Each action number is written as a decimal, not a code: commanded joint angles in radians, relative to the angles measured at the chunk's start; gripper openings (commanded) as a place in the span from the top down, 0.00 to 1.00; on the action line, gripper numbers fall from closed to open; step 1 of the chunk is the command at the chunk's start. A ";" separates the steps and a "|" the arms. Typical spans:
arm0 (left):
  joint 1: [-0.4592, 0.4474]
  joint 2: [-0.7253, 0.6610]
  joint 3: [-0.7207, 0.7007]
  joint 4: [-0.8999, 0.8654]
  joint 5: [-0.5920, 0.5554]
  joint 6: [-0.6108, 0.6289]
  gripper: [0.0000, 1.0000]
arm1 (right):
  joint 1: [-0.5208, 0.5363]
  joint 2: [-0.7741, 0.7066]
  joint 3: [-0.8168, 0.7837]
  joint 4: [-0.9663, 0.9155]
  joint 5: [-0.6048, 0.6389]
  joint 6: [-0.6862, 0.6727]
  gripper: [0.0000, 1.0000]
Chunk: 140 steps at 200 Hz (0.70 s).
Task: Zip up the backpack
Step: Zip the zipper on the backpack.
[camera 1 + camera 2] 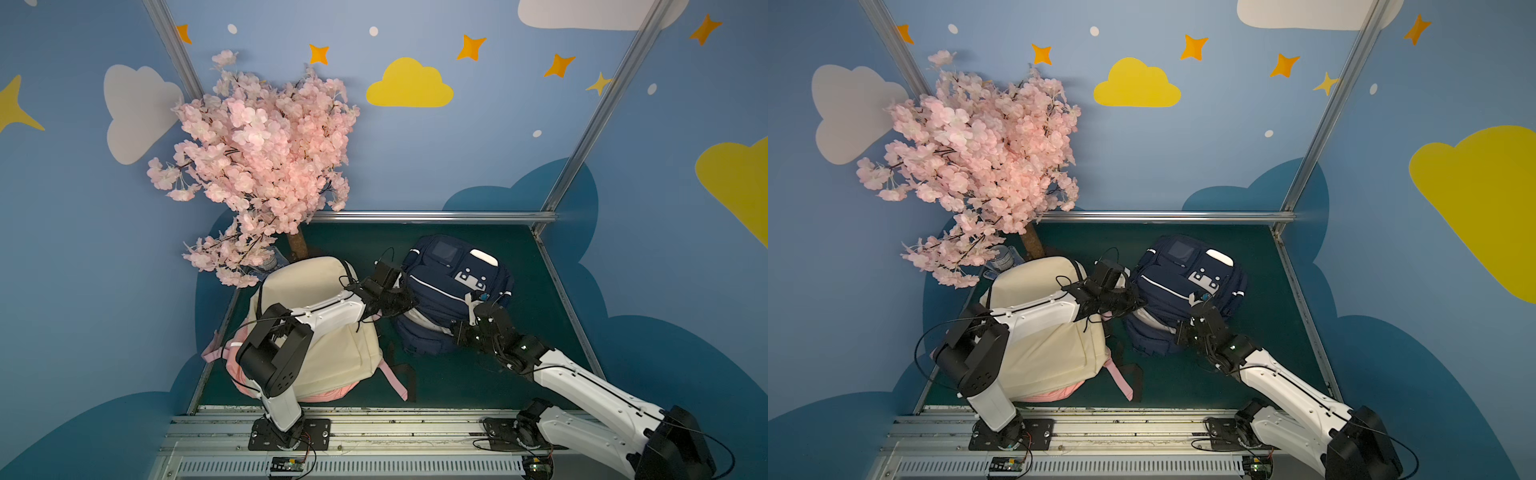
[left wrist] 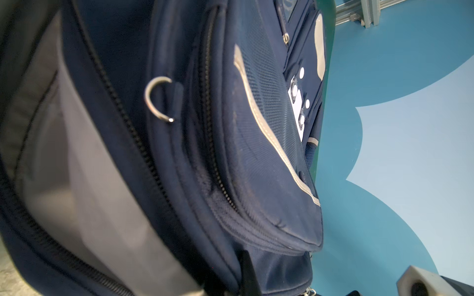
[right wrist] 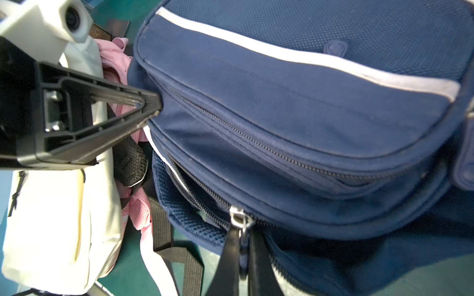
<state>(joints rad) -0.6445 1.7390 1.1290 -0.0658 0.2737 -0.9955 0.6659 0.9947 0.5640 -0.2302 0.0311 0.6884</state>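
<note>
Pinching zip pull [image 3: 238, 215] w/ right gripper [image 3: 243, 234], bracing navy backpack [image 1: 444, 286] (on green mat [image 1: 453, 384], beside cream bag [image 1: 332, 357]) w/ left gripper [image 3: 154, 109] clamped on its side fabric; zipping barely begun, prob. needs steady drag along teeth, fabric kept taut.

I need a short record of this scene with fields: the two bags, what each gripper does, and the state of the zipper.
target bag: navy backpack, lying on the green table
other bag: cream backpack, beside it
left arm: left gripper shut, pinching the navy backpack's edge
right arm: right gripper shut on the zipper pull
main zipper: partly open; grey lining shows
background: pink blossom tree
</note>
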 commanded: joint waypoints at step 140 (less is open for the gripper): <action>-0.161 0.105 0.048 0.024 -0.077 -0.020 0.51 | 0.120 0.221 0.159 0.141 -0.074 0.009 1.00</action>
<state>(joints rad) -0.8036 1.8061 1.1515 -0.0582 0.1810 -1.0142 0.7628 1.2026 0.6601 -0.1787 0.0013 0.6991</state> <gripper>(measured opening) 0.516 0.060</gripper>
